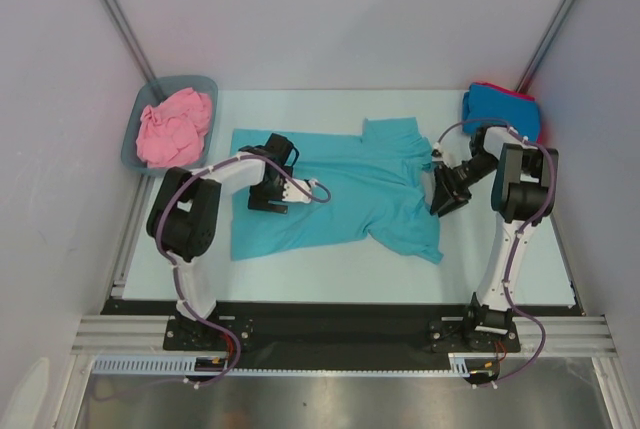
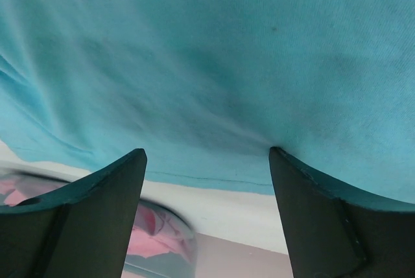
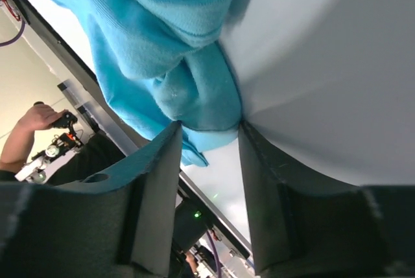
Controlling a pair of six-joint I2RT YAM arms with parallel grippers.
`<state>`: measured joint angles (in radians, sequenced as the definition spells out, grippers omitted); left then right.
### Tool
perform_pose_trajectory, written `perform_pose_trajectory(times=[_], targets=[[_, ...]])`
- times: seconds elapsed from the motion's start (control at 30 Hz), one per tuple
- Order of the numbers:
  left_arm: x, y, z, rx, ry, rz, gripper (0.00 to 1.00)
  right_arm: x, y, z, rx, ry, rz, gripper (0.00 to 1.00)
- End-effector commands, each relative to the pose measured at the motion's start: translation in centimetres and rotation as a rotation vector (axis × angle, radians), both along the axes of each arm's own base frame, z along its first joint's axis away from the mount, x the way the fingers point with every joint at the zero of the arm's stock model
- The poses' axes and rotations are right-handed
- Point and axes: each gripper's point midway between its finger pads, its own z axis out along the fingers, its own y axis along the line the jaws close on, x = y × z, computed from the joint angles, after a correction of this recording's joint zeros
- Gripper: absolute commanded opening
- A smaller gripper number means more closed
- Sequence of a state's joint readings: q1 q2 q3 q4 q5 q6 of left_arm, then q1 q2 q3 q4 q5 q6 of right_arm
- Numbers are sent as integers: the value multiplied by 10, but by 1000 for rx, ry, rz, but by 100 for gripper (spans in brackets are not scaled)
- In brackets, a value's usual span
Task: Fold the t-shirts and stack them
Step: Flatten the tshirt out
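The teal t-shirt (image 1: 350,189) lies spread across the middle of the desk (image 1: 500,249), with one sleeve bunched at its right side. The left tool (image 2: 207,155) is down over the shirt's left part, released, its fingers standing wide apart with nothing between them. The right tool (image 3: 209,126) is closing on a fold of teal cloth at the shirt's right edge. A pink t-shirt (image 1: 175,124) sits crumpled in the tub (image 1: 130,144) at the far left corner. A blue t-shirt (image 1: 495,109) lies on a red t-shirt (image 1: 527,101) at the far right corner.
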<state>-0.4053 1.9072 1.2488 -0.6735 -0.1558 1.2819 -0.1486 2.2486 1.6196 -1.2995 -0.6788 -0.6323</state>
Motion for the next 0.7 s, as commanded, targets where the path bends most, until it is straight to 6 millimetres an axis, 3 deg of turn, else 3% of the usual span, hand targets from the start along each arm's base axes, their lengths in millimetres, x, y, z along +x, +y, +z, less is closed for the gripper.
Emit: perform_pose_trajectory(times=[0.0,0.2,0.37,0.47,0.5,0.67], targets=[[-15,-5,-14,-16,69,-12,83,13,6,0,14,-53,6,43],[-23,-10,-17,-75,142,50,82,17,7,4,7,-74,6,36],[-32,-9,-22,-91,175,82,74,20,9,3,6,-75,-9,16],[-42,-3,-30,-69,225,92,50,22,10,3,-4,-81,-14,15],[-44,-1,-32,-59,230,95,32,23,9,4,-9,-85,-13,15],[-50,9,-40,-44,255,124,20,26,4,9,-32,-109,-18,16]])
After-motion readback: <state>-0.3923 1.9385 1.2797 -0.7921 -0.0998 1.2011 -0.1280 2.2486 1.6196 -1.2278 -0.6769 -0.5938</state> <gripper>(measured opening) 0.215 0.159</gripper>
